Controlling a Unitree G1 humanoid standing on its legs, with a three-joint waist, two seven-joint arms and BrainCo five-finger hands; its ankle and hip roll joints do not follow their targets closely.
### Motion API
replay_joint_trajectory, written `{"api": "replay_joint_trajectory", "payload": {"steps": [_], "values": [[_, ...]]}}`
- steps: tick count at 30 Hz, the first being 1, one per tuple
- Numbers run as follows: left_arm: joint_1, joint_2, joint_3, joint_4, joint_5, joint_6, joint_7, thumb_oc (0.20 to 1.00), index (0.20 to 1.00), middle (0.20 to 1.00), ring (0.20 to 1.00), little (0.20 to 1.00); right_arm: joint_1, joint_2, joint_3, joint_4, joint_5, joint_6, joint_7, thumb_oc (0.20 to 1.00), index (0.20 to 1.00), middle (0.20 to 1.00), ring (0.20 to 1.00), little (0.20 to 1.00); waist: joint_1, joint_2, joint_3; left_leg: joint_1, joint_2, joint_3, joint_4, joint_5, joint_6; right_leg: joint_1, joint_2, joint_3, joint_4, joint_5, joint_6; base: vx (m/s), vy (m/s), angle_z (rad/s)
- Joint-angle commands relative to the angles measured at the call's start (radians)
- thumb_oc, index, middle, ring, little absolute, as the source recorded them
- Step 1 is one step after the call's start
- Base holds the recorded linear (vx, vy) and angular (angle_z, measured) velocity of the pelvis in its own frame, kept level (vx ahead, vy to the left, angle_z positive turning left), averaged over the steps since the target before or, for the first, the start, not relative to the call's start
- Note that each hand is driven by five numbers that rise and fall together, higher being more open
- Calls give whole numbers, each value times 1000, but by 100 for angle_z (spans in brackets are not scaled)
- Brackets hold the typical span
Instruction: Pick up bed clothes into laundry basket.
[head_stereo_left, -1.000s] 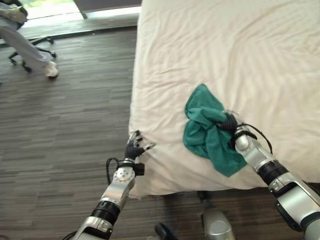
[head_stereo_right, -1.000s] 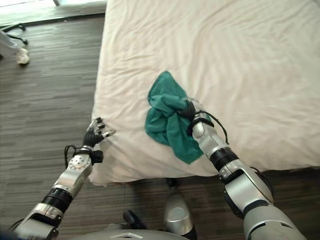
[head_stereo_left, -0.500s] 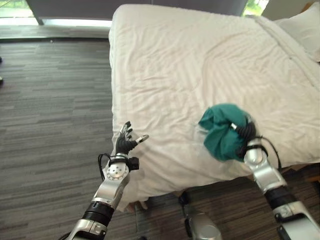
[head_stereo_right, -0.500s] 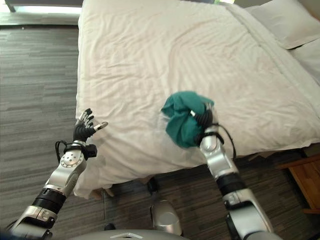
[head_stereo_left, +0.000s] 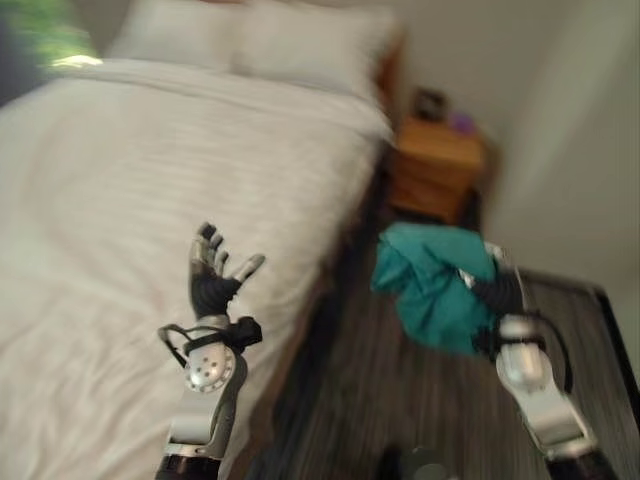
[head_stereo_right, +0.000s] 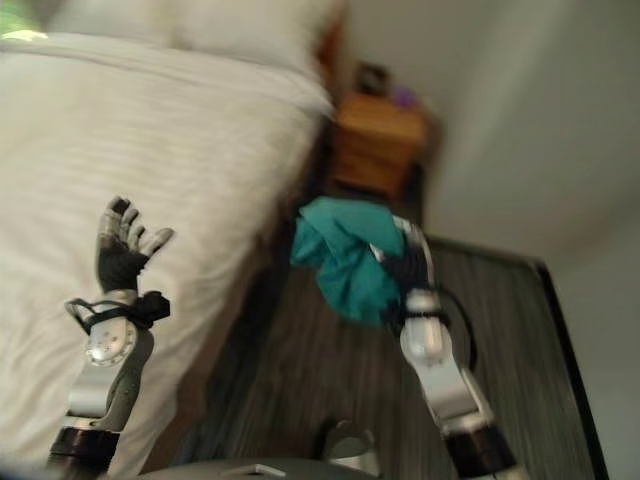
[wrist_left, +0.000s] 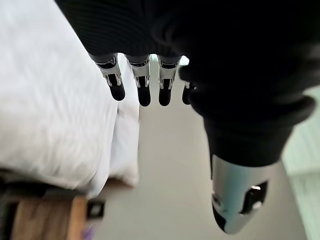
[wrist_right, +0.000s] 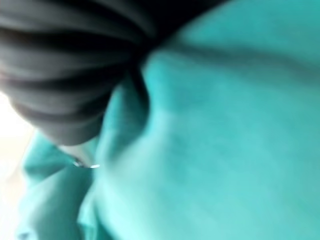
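Carrying step: teal cloth (head_stereo_left: 432, 290) bunched in closed right hand (head_stereo_left: 497, 293), aloft over floor right of bed (head_stereo_left: 90, 200), left hand (head_stereo_left: 212, 272) spread empty; next, locating basket, releasing above.

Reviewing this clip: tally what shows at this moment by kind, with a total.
Teal garment, bunched in the right hand: 1
Bed: 1
Pillows: 2
Wooden nightstand: 1
Robot hands, counting the left hand, raised with fingers spread: 2
Total: 7
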Motion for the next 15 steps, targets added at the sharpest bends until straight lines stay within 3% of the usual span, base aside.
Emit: {"api": "replay_joint_trajectory", "payload": {"steps": [1, 3, 4, 6, 7, 8, 9, 10, 11, 12, 13, 14, 15], "values": [[-101, 1, -57, -71, -21, -74, -39, 1000, 1000, 1000, 1000, 1000, -40, -101, -128, -77, -19, -69, -12, 200, 200, 200, 200, 200, -62, -24, -60, -25, 57, -26, -158, 265, -93, 166, -72, 192, -251, 216, 150, -7, -345, -115], [-106, -13, -69, -57, -35, -92, -41, 1000, 1000, 1000, 1000, 1000, -6, -128, -167, -97, -17, -86, -17, 200, 200, 200, 200, 200, -102, -2, -62, -15, 94, -13, -124, 291, -127, 162, -31, 232, -301, 196, 143, -4, -257, -106], [-107, -15, -70, -54, -35, -95, -42, 1000, 1000, 1000, 1000, 1000, -2, -131, -168, -100, -16, -86, -16, 200, 200, 200, 200, 200, -97, 2, -63, -14, 101, -10, -119, 291, -131, 163, -25, 235, -305, 197, 140, 40, -183, -78], [-112, -24, -83, -66, -77, -118, -55, 1000, 1000, 1000, 1000, 1000, 22, -147, -204, -105, 4, -97, -29, 200, 200, 200, 200, 200, -113, 25, -49, -21, 157, -20, -16, 346, -193, 173, 38, 305, -346, 166, 121, 121, -213, -71], [-122, -27, -93, -62, -85, -124, -58, 1000, 1000, 1000, 1000, 1000, 21, -156, -212, -99, 2, -102, -36, 200, 200, 200, 200, 200, -105, 36, -38, -33, 183, -66, 47, 378, -219, 180, 69, 336, -363, 145, 104, 136, -266, -99], [-139, -33, -108, -45, -101, -137, -37, 1000, 1000, 1000, 1000, 1000, 20, -170, -206, -83, 0, -115, -51, 200, 200, 200, 200, 200, -63, 36, -5, -101, 147, -291, 158, 390, -219, 191, 100, 402, -378, 134, 82, 80, -232, -121], [-144, -41, -115, -31, -99, -148, -37, 1000, 1000, 1000, 1000, 1000, 22, -168, -209, -71, -4, -121, -55, 200, 200, 200, 200, 200, -47, 28, 6, -142, 117, -399, 202, 354, -208, 195, 106, 426, -390, 138, 74, 48, -181, -146], [-145, -41, -116, -30, -99, -148, -37, 1000, 1000, 1000, 1000, 1000, 22, -168, -210, -70, -4, -121, -55, 200, 200, 200, 200, 200, -49, 29, 6, -146, 119, -402, 205, 352, -208, 195, 107, 423, -391, 138, 74, -83, -85, -152], [-137, -51, -123, -22, -101, -159, -43, 1000, 1000, 1000, 1000, 1000, 26, -165, -210, -53, -9, -123, -62, 200, 200, 200, 200, 200, -31, 17, 18, -175, 72, -471, 221, 321, -161, 179, 100, 447, -388, 160, 67, -44, 15, -166], [-130, -67, -146, -14, -114, -161, -74, 1000, 1000, 1000, 1000, 1000, 34, -174, -212, -33, -42, -116, -72, 200, 200, 200, 200, 200, -2, 24, 41, -224, -47, -702, 178, 216, -114, 164, 106, 549, -379, 162, 77, -51, 19, -139], [-131, -67, -146, -14, -115, -161, -74, 1000, 1000, 1000, 1000, 1000, 34, -174, -212, -34, -43, -116, -72, 200, 200, 200, 200, 200, -1, 22, 38, -226, -52, -700, 173, 221, -111, 160, 102, 549, -378, 165, 78, 83, 76, -131], [-130, -72, -149, -7, -119, -161, -75, 1000, 1000, 1000, 1000, 1000, 37, -179, -208, -29, -59, -113, -74, 200, 200, 200, 200, 200, 5, 33, 44, -224, -89, -775, 129, 182, -100, 159, 113, 587, -380, 163, 84, 102, 72, -175], [-181, -115, -236, -52, -96, -157, -73, 1000, 1000, 1000, 1000, 1000, 31, -181, -186, -15, -81, -97, -74, 200, 200, 200, 200, 200, 12, 39, 44, -214, -137, -847, 56, 147, -84, 148, 119, 637, -377, 164, 91, 168, 109, -171]]}}
